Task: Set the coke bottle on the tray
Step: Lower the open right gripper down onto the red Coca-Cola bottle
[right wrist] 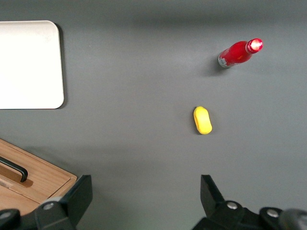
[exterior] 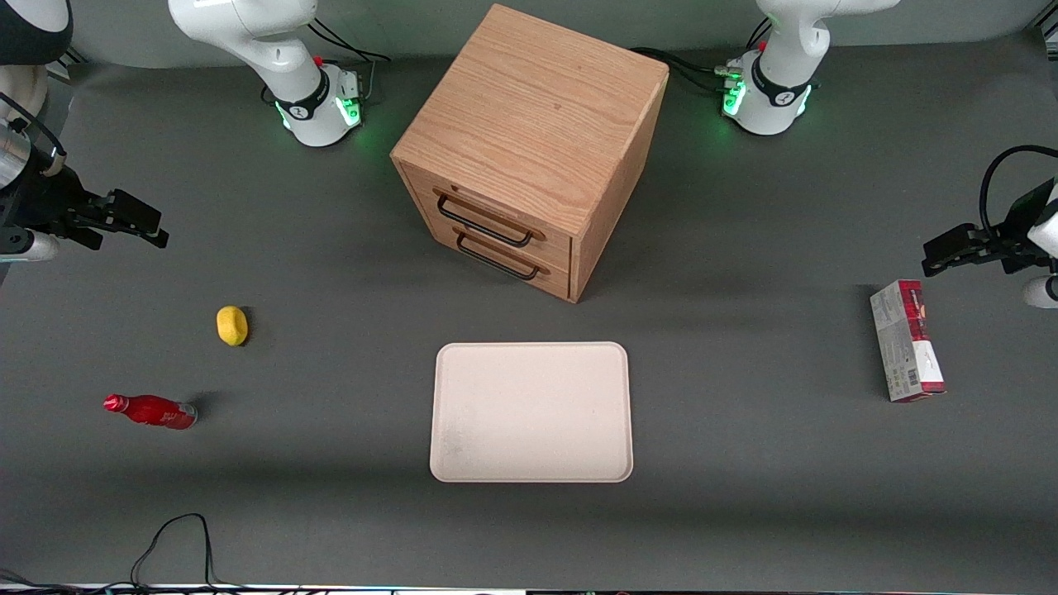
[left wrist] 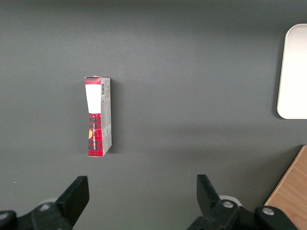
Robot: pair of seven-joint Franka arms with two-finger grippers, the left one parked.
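On the dark grey table [exterior: 744, 463] sit one coke bottle [exterior: 151, 411], one lemon [exterior: 232, 326], one tray [exterior: 531, 411], one cabinet [exterior: 529, 149], while the gripper [exterior: 132, 221] hovers wide open, empty.

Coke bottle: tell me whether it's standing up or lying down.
Upright. The coke bottle stands on the table nearer the front camera than the lemon, cap up. The open gripper hangs apart from it, above the table.

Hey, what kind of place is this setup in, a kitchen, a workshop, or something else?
Most likely a robotics lab bench, not a kitchen. Two robot arm bases sit bolted on a plain grey table, and props are spread out: a coke bottle, tray, lemon and wooden drawer cabinet. The gripper hangs open above the table.
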